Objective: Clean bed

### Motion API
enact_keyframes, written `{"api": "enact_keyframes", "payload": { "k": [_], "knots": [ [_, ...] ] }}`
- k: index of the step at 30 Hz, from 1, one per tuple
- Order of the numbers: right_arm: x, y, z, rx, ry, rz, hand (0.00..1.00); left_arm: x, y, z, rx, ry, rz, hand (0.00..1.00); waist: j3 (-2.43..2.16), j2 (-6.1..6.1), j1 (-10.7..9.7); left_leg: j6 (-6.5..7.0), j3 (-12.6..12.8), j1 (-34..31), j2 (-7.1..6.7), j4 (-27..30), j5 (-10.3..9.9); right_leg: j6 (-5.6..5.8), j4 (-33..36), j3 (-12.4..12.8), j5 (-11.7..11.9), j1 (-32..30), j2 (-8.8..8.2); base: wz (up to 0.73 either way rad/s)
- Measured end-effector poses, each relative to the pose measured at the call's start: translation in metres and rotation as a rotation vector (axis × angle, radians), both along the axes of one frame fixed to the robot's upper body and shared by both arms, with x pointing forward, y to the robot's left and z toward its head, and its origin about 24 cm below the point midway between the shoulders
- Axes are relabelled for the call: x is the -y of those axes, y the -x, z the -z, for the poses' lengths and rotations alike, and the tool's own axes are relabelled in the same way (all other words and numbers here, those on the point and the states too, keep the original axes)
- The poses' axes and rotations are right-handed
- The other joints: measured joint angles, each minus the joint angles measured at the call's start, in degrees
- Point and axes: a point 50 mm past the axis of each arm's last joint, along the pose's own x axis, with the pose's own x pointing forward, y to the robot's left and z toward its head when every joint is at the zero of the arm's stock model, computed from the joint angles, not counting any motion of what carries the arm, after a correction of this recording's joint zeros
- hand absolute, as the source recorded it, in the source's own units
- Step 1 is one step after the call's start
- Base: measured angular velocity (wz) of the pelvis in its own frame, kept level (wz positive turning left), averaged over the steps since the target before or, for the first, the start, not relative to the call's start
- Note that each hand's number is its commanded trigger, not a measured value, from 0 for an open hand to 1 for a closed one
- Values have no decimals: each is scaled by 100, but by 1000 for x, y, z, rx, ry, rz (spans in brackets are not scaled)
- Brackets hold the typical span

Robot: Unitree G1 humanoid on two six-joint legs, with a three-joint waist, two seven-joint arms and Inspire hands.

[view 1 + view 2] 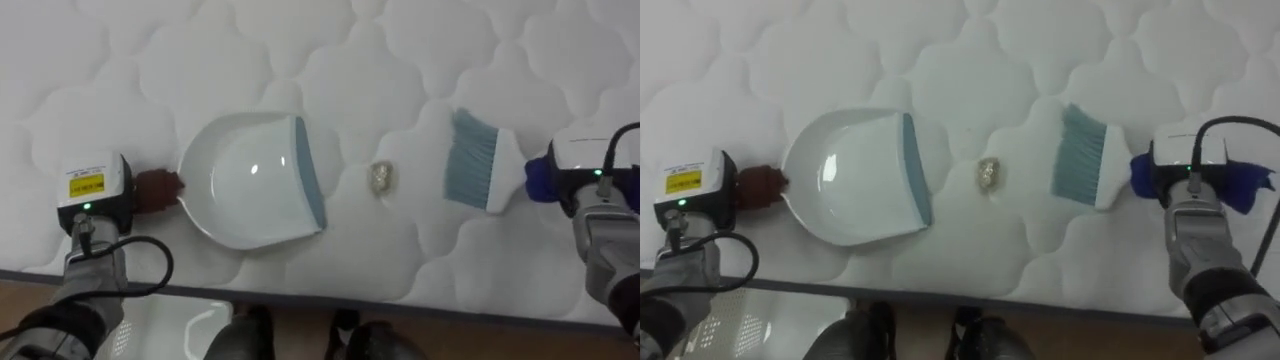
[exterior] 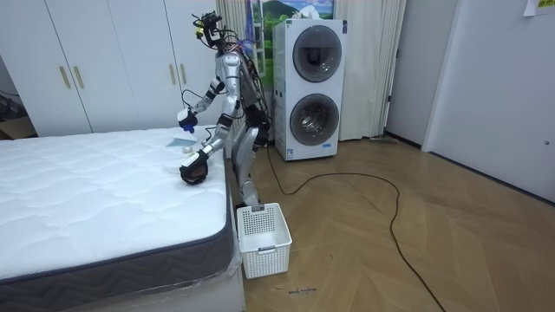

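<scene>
Fingers of the left hand (image 1: 155, 190) are bunched into a dark reddish-brown clump at the rear of the white, round-backed plastic dustpan (image 1: 250, 180), closed on its hidden handle. Those of the blue right hand (image 1: 538, 180) are wrapped the same way round the white handle of the hand brush with pale blue bristles (image 1: 475, 160).

Both tools rest on the white quilted mattress (image 1: 330, 60). The small crumpled yellowish scrap (image 1: 381, 178), the thing to clear, lies between them. It touches neither, and sits nearer the dustpan's grey-blue lip than the bristles.

The main risk, as I judge it, is the soft, dimpled quilting. The lip may not sit flush, so a sweep could push the scrap under it rather than in. A quick stroke could also flick so light a scrap over the pan or sideways. A stroke angled toward the robot would send it off the near edge of the mattress, which runs just beside the dustpan's rim.

Away from the robot there is plenty of bare mattress, so both arms have room to reach out or reset. In the room view the robot stands against the bed's long side. A white slotted plastic basket (image 2: 263, 238) sits on the wooden floor by the bed's corner, near its feet.
</scene>
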Motion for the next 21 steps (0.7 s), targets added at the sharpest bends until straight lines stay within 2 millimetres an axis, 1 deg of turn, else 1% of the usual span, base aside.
{"api": "enact_keyframes", "payload": {
  "k": [4, 9, 11, 16, 18, 19, 21],
  "knots": [
    [-9, -3, -2, -23, 12, -15, 100, 2, -2, -2, 10, 3, 7, 100, 1, 2, -13, -12, -6, -18, 15, -1, 1, -19, -85, 1, 43, 9, 89, -3],
    [-15, -5, -1, -44, -6, -16, 100, 3, -2, -2, 11, 5, 7, 100, 0, 3, -80, -20, -12, -10, 19, -3, 7, -21, -86, 1, 46, 19, 96, 0],
    [-21, -7, 0, -53, -24, -17, 100, 2, -1, -1, 4, -1, 6, 100, 0, 3, -134, -23, -11, 16, 19, -10, 9, -24, -86, 3, 47, 42, 98, 0],
    [-30, -7, 3, -63, -16, -32, 100, 2, -1, 0, -10, 5, 3, 100, -5, 20, -159, -36, 4, 33, 27, -30, 18, -31, -152, 15, 80, 44, 123, -4],
    [-33, -5, 3, -67, 6, -51, 100, 2, -1, 0, -13, 6, 2, 100, -5, 38, -166, -36, 5, 37, 54, -22, 18, -36, -150, 7, 85, 72, 139, 0],
    [-34, -3, 5, -73, 23, -65, 100, 2, -1, 0, -16, 7, 2, 100, -5, 51, -166, -38, 4, 52, 94, -20, 18, -36, -160, 6, 85, 97, 148, 0],
    [-38, -4, 4, -76, 32, -77, 100, 3, -1, 1, -27, 8, 5, 100, -8, 73, -172, -39, 3, 61, 95, -23, 17, -38, -172, 0, 86, 112, 159, 0]
  ]
}}
